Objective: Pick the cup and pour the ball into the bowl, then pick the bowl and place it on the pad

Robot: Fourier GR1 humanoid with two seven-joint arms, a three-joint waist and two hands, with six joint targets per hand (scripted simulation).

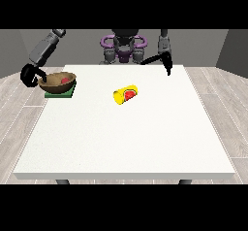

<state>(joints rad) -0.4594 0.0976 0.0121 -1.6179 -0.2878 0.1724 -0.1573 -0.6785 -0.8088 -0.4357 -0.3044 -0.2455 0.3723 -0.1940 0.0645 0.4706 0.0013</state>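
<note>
A brown bowl with a red ball inside rests on a dark green pad at the table's left edge. The hand at the view's left is at the bowl's left rim, with its fingers curled round the rim. A yellow cup with a red patch on it lies on its side near the table's middle. The hand at the view's right hangs over the table's far right part, fingers pointing down, holding nothing.
The white table spreads wide towards the camera. The robot's torso stands behind the far edge.
</note>
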